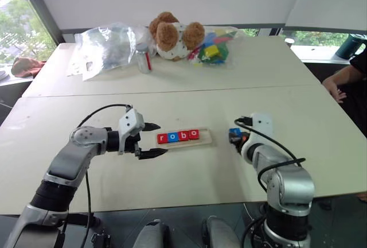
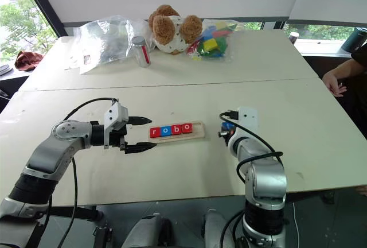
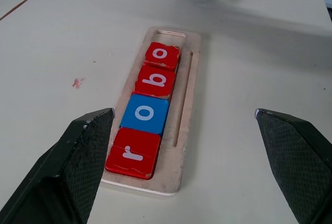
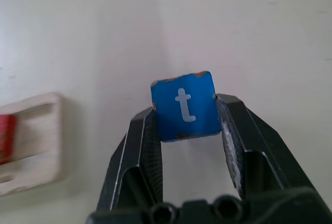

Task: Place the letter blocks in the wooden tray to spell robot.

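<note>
Right wrist view shows the right claw (image 4: 189,117) clenched on the blue t block (image 4: 184,105), with the wooden tray (image 1: 184,139) lying lengthwise to its left on the table (image 1: 189,96), its empty last slot (image 3: 171,33) nearest that claw, past r, o, b, o.
</note>
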